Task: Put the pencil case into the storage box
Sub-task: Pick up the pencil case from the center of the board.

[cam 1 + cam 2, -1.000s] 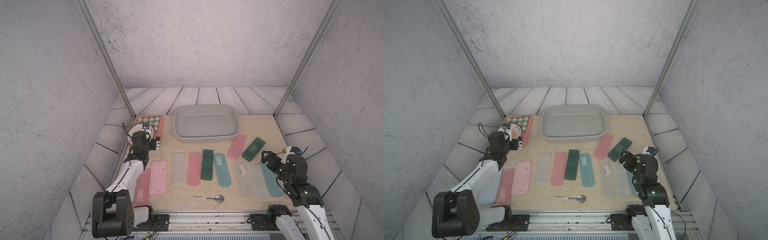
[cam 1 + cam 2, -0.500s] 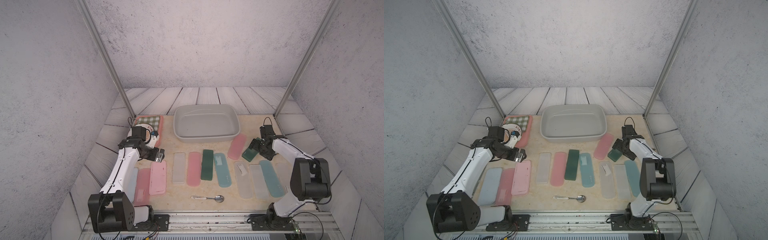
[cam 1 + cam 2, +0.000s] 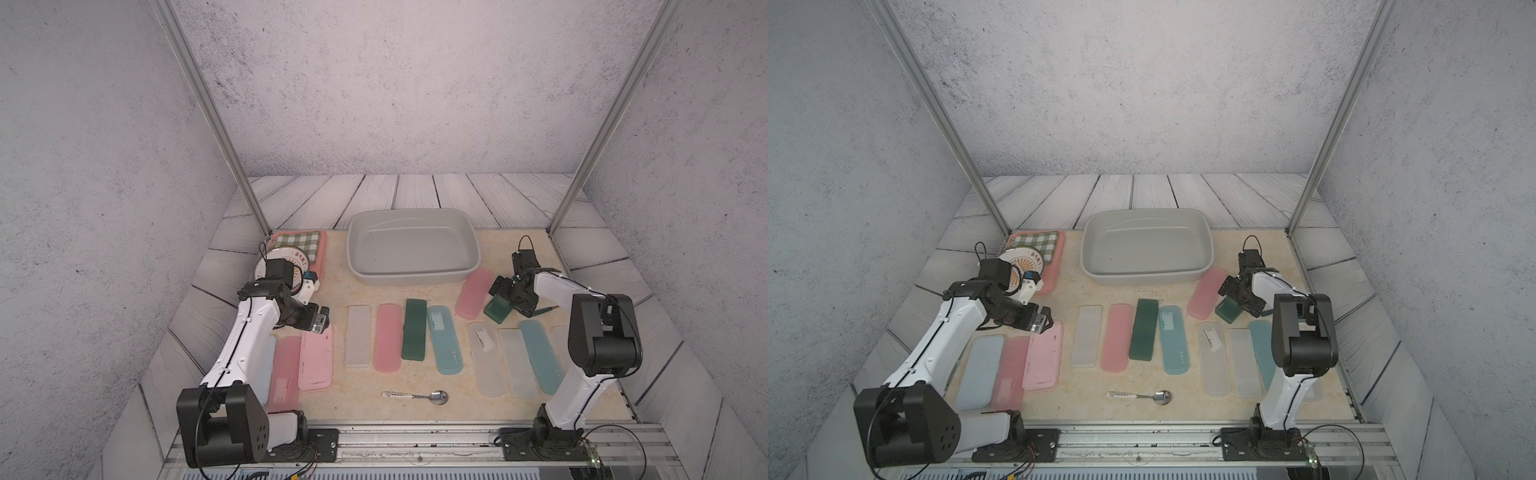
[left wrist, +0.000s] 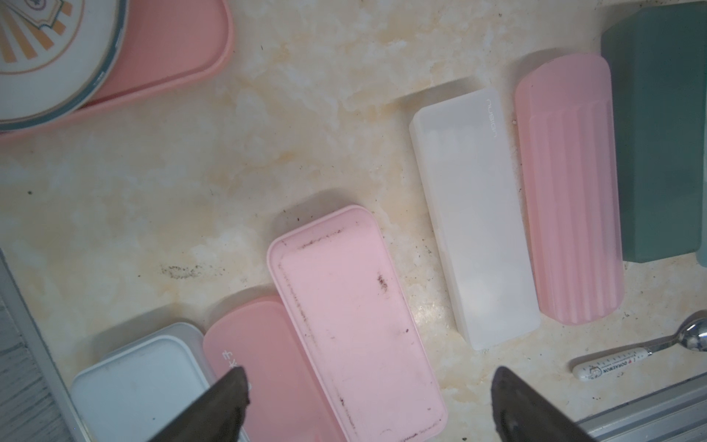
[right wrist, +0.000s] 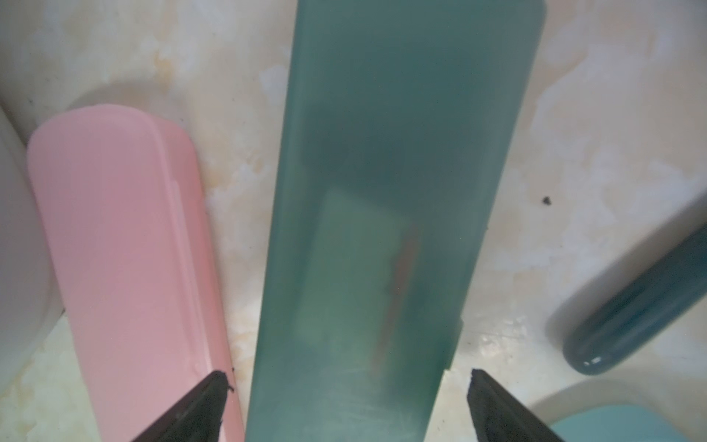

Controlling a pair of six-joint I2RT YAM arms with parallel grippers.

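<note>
Two fingers [image 5: 199, 415], astride green case [image 5: 382, 229] (edges clear)

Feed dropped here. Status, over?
Both jaws open. Right gripper over green pencil case, left gripper over pale pink case. Storage box holds none. Salmon case close beside green.

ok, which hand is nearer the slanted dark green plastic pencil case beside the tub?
Right. Right hand open over the slanted dark green pencil case; left hand far off, above a pale pink plastic case.
</note>
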